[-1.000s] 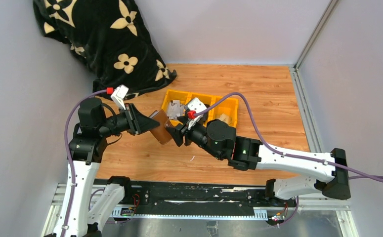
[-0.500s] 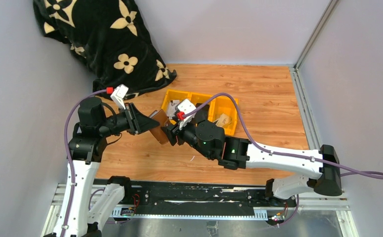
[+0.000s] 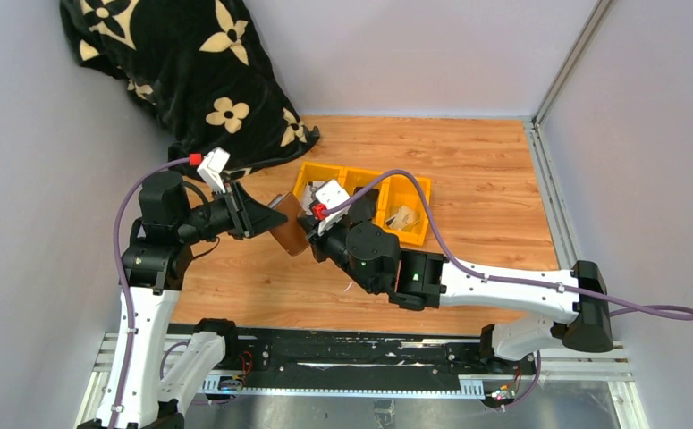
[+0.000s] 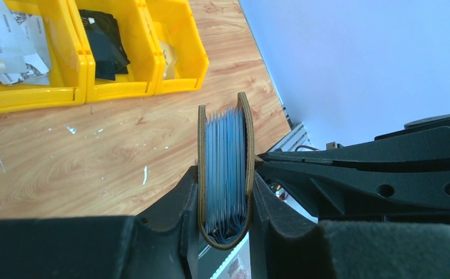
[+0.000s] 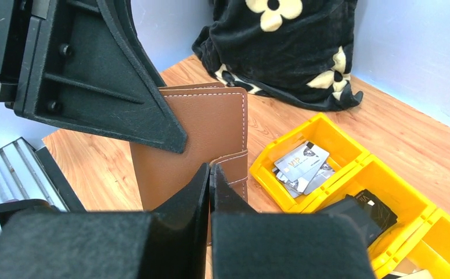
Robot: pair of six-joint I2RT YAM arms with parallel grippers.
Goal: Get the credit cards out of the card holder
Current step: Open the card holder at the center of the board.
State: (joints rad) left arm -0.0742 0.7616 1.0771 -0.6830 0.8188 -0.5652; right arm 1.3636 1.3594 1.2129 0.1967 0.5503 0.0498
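One brown leather card holder [image 4: 225,133] stands off the table, folded end down, clamped between the fingers of the left gripper [image 4: 223,195], which presses on both outer faces. A tight stack of blue-grey cards [image 4: 225,168] fills it edge-up, none drawn out. The right gripper [image 5: 209,170] meets it from the other side with its fingers pressed fully together, their tips against the stitched pocket edge on the holder's outer face; whether they pinch anything there cannot be told. Seen from above, the holder [image 3: 287,234] hangs between the two arms, just in front of a row of three joined yellow bins [image 3: 411,181]. The left bin holds grey printed cards [image 5: 301,164], the middle one a black item [image 4: 103,43]. Under all this lies a wood-grain tabletop [image 3: 477,161] flecked with small white marks. A black blanket with cream flowers [image 3: 181,63] is heaped in the far left corner against plain pale grey walls [image 3: 414,45]
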